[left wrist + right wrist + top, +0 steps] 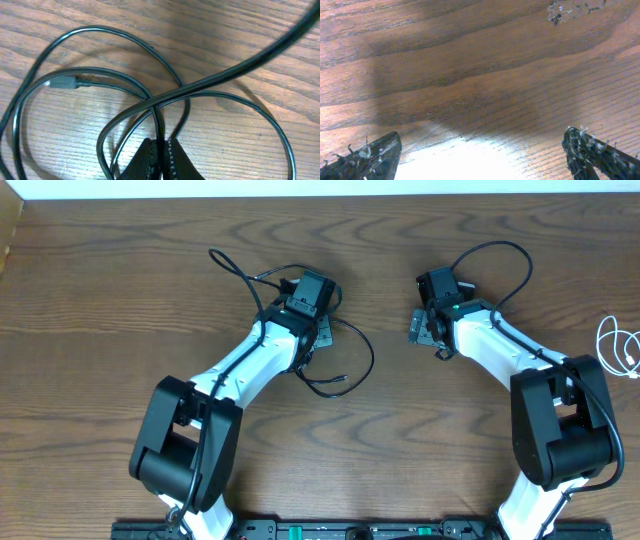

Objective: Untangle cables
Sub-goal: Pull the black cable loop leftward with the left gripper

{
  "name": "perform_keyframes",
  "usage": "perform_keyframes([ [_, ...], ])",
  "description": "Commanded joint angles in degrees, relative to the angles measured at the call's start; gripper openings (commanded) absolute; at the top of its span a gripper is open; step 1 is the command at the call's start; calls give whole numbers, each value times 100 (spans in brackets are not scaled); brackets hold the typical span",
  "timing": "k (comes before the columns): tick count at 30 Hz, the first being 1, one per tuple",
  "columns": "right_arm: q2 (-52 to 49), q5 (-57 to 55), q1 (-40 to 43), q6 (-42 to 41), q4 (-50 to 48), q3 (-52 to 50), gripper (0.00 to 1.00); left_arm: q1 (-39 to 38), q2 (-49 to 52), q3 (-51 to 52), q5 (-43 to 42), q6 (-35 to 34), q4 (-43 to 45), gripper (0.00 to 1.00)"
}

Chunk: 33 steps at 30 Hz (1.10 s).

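The black cable (pixel 358 358) lies in loops on the wooden table around my left gripper (pixel 318 338). One small plug end (pixel 341 380) rests in front of the arm. In the left wrist view my left gripper (pixel 161 156) is shut on one strand of the black cable (pixel 159 122), where several loops cross. Another plug end (pixel 62 81) lies to the left. The white cable (pixel 620 345) sits coiled at the far right edge of the table, apart from the black one. My right gripper (pixel 425 332) stands open over bare wood (pixel 482 155) and holds nothing.
A thicker black wire (pixel 260 55) crosses the left wrist view diagonally, above the loops. Each arm carries its own black wire (pixel 500 250) arching over the table. A pale scuff (pixel 570 11) marks the wood ahead of the right gripper.
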<state>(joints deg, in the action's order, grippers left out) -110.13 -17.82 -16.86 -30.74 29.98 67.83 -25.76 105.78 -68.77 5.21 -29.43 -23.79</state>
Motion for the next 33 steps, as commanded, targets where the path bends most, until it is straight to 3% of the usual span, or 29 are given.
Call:
perform_keyframes([
  [1,-50,-109,-44,61,2,70,99,9,-74,20,498,199,-13,8],
  [7,-48,-109,-44,61,2,70,99,9,-66,20,1204,197,-57,13],
  [28,-50,-109,-44,61,2,70,99,11,-66,20,1056,105,-105,17],
  [33,-48,-109,-44,61,2,70,99,105,-63,22,1102,-468,-280,15],
])
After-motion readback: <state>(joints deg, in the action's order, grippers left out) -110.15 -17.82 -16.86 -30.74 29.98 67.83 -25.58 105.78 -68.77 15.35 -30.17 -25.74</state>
